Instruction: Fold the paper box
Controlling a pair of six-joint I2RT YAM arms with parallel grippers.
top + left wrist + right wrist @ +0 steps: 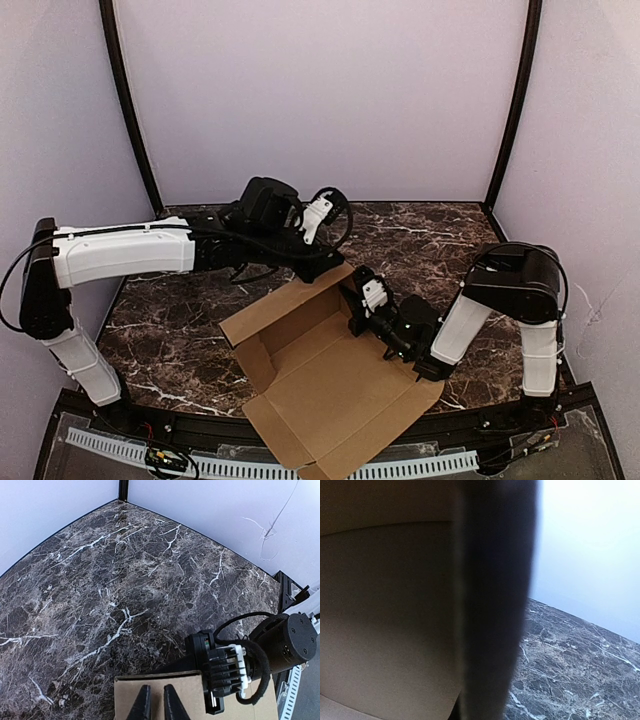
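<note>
We judge the right gripper (353, 300) closed at frame centre, steadying the paper box (330, 390) flap. Left gripper (158, 706) state: nearly closed.

Soft, even light fell on the dark veined marble table (190, 330), no glare at all. Just above it, the plain brown cardboard sheet (385, 610) loomed dim and blurred, a black streak (495, 605) smeared beside it.

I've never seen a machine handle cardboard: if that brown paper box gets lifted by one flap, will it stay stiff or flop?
The paper box is one thin creased sheet, so it would probably bend at the folds rather than rise flat. It looks light, so a push likely slides it across the marble table.
</note>
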